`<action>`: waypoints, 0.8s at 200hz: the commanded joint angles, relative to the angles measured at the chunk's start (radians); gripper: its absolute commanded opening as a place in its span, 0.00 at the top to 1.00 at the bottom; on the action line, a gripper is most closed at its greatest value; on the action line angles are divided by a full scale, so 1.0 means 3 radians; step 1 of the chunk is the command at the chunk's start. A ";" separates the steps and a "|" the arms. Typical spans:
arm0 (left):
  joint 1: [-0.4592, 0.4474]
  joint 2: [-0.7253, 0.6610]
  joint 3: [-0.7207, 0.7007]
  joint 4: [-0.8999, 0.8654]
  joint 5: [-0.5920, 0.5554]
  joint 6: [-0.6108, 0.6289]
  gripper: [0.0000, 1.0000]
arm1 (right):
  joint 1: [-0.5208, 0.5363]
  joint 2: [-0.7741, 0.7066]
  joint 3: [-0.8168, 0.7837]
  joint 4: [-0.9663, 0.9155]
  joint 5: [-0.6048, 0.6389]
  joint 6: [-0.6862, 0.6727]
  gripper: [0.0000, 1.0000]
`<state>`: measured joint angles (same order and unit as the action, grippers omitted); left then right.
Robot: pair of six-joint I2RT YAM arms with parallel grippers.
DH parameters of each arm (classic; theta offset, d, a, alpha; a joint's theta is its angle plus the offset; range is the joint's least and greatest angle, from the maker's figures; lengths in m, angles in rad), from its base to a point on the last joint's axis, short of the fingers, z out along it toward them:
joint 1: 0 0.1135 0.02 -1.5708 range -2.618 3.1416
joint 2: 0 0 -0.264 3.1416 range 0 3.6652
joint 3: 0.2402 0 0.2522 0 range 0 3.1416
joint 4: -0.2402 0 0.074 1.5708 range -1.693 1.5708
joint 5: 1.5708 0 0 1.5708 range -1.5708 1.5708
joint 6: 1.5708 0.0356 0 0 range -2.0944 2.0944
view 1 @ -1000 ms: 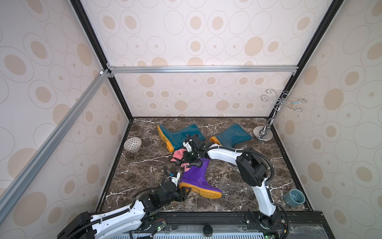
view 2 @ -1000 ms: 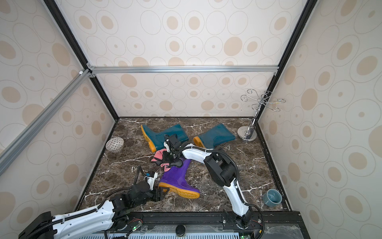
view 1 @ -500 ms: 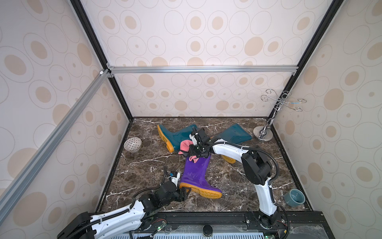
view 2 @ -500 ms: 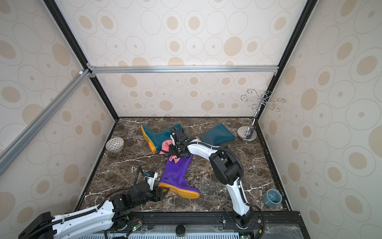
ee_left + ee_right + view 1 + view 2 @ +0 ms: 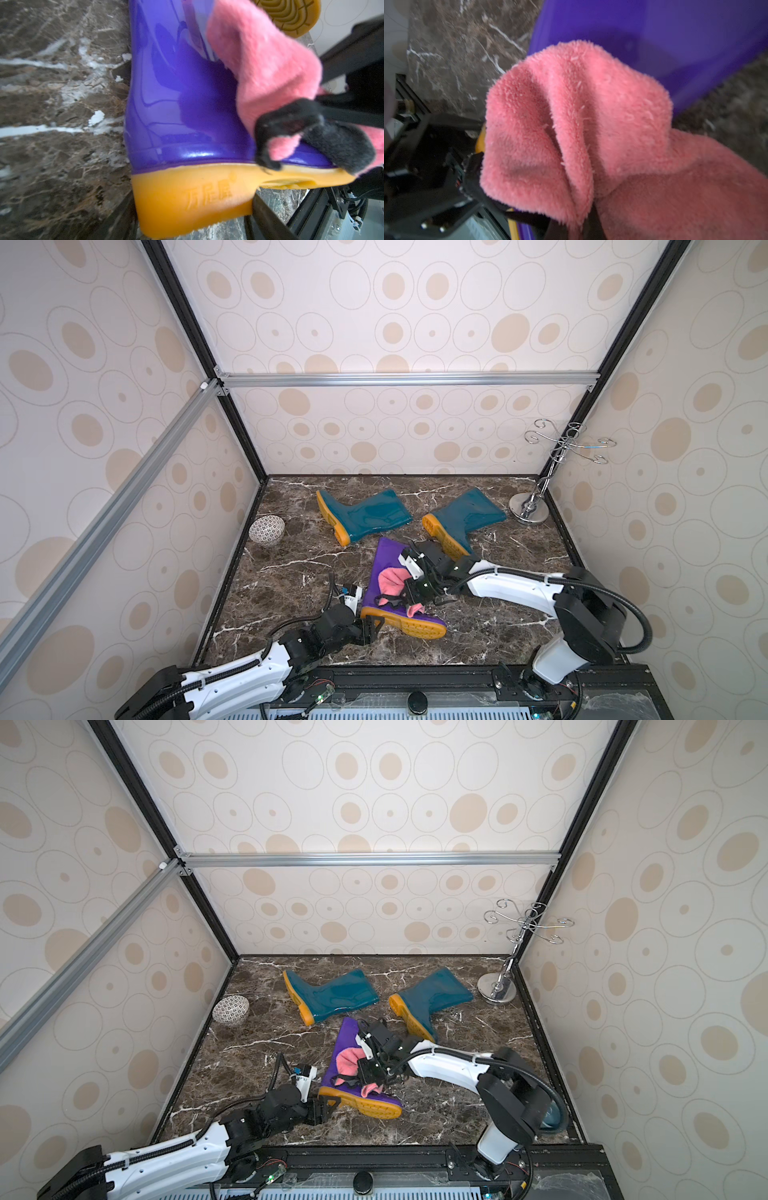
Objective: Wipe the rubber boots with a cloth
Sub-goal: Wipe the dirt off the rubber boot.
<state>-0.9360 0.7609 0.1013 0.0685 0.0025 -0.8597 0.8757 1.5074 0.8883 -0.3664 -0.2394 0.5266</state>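
Note:
A purple rubber boot (image 5: 386, 558) (image 5: 349, 1031) lies on its side on the marble floor, its yellow sole toward the front. My left gripper (image 5: 370, 625) (image 5: 328, 1104) (image 5: 193, 216) is closed on its yellow heel (image 5: 193, 197), one finger on each side. My right gripper (image 5: 409, 588) (image 5: 365, 1068) (image 5: 583, 224) is shut on the pink cloth (image 5: 390, 581) (image 5: 347, 1061) (image 5: 581, 124), which is pressed on the lower shaft near the ankle. In both top views two teal boots (image 5: 365, 516) (image 5: 465, 516) lie farther back.
A patterned bowl (image 5: 267, 529) sits at the left wall. A chrome hook stand (image 5: 528, 512) occupies the back right corner. Papered walls close in three sides, and a black rail (image 5: 415, 672) runs along the front edge.
My right gripper carried the cloth up to the top of the purple shaft, then back down it toward the ankle. The left arm and the boot stayed where they were.

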 commanded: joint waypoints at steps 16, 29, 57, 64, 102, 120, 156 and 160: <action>0.0001 -0.0011 -0.0036 -0.0277 -0.0059 0.0054 0.30 | 0.0013 -0.0532 -0.0280 -0.0914 0.0126 -0.0034 1.00; -0.0001 0.0017 -0.0031 -0.0262 -0.0049 0.0066 0.30 | 0.0014 -0.0647 -0.0312 -0.1030 0.0081 -0.0075 1.00; -0.0002 0.0113 -0.0022 -0.0200 -0.0034 0.0081 0.30 | 0.0016 -0.0599 -0.0405 -0.0724 -0.0208 -0.0102 1.00; -0.0003 0.0132 -0.0014 -0.0201 -0.0033 0.0086 0.30 | 0.0016 -0.0507 -0.0389 -0.0636 -0.0264 -0.0100 1.00; 0.0000 0.0086 -0.0025 -0.0214 -0.0044 0.0076 0.30 | 0.0016 0.0090 -0.0172 -0.0195 -0.0428 -0.0084 1.00; -0.0004 0.0066 -0.0031 -0.0227 -0.0049 0.0074 0.30 | -0.0016 0.0310 -0.0060 -0.0009 -0.0291 -0.0053 1.00; 0.0000 0.0066 -0.0031 -0.0219 -0.0024 0.0079 0.29 | -0.0442 0.0477 0.0121 0.0257 0.0050 0.0037 1.00; -0.0003 0.0069 -0.0032 -0.0215 -0.0024 0.0079 0.29 | -0.0510 0.0498 0.0127 0.0317 0.0052 0.0063 1.00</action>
<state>-0.9360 0.7757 0.1017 0.0731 0.0029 -0.8555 0.8055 1.6165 0.9028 -0.3992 -0.2749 0.5083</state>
